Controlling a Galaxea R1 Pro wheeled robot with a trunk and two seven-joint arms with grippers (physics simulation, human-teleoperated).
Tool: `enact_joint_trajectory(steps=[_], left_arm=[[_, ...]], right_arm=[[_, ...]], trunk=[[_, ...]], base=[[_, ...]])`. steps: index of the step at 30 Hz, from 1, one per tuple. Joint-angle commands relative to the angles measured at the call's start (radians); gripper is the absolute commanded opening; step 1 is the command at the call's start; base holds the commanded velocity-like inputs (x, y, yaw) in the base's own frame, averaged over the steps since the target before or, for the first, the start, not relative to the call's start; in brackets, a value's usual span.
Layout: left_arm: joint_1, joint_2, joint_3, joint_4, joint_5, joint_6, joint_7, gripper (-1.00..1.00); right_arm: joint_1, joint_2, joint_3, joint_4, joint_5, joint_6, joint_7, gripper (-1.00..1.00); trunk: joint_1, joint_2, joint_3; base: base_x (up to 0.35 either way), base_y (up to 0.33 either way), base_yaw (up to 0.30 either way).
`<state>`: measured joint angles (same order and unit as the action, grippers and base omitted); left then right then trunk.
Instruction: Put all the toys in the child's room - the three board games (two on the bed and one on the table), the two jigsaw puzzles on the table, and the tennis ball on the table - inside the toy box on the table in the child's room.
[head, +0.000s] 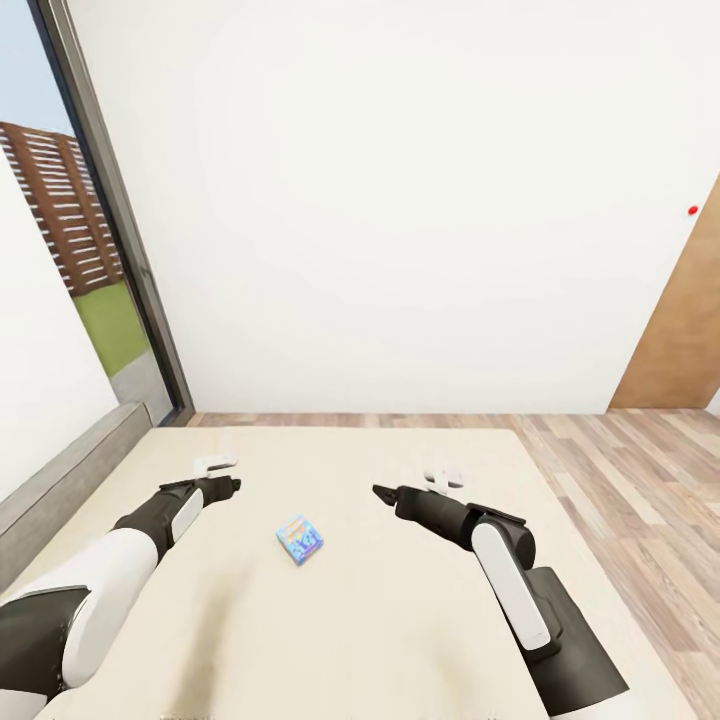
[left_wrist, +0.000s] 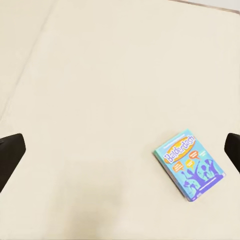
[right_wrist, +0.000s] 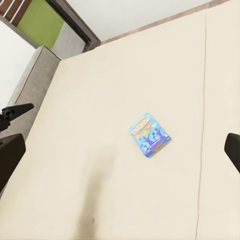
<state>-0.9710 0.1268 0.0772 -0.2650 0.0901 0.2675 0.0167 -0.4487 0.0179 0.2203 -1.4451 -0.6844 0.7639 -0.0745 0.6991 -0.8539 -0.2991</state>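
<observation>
We hover both arms over the bed (head: 400, 640), left gripper (head: 213, 470) and right gripper (head: 420, 484) with jaws spread, empty. The small blue board game (head: 300, 539) lies mid-mattress, not yet picked up; boxing it remains ahead.

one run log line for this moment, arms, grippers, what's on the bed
stage: at bed | target: small blue board game lying flat between arms | left gripper: open, empty | right gripper: open, empty | contact: none
</observation>
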Motion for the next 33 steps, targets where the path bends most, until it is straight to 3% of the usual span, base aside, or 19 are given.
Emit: enact_joint_trajectory(steps=[1, 8, 17, 19, 24, 33], left_arm=[[0.000, 0.000, 0.004, -0.002, 0.010, 0.007, 0.002, 1.00], [-0.010, -0.004, 0.009, -0.003, 0.019, 0.020, 0.006, 1.00], [-0.041, -0.036, 0.008, -0.076, 0.037, 0.176, 0.015, 1.00], [-0.047, -0.058, 0.008, -0.117, 0.037, 0.200, 0.015, 1.00], [-0.052, -0.093, 0.003, -0.142, 0.031, 0.197, 0.016, 1.00], [-0.052, -0.097, 0.002, -0.153, 0.031, 0.142, 0.015, 1.00]], right_arm=[[-0.001, 0.000, 0.000, -0.002, -0.009, 0.003, -0.008, 1.00], [-0.001, 0.000, 0.001, -0.003, -0.009, 0.003, -0.009, 1.00], [-0.001, 0.000, 0.000, -0.002, -0.008, 0.003, -0.010, 1.00], [-0.001, 0.000, 0.000, -0.002, -0.007, 0.003, -0.011, 1.00], [-0.001, 0.000, 0.001, -0.001, -0.007, 0.001, -0.013, 1.00], [-0.001, 0.002, 0.004, -0.002, -0.007, -0.001, -0.014, 1.00]], trunk=[[0.000, -0.001, -0.003], [0.000, -0.001, -0.015], [0.000, -0.001, -0.029], [0.000, -0.001, -0.033], [0.000, -0.001, -0.041], [0.000, -0.001, -0.056]], base=[[0.000, 0.000, 0.000], [0.000, 0.000, 0.000], [0.000, 0.000, 0.000], [0.000, 0.000, 0.000], [0.000, 0.000, 0.000], [0.000, 0.000, 0.000]])
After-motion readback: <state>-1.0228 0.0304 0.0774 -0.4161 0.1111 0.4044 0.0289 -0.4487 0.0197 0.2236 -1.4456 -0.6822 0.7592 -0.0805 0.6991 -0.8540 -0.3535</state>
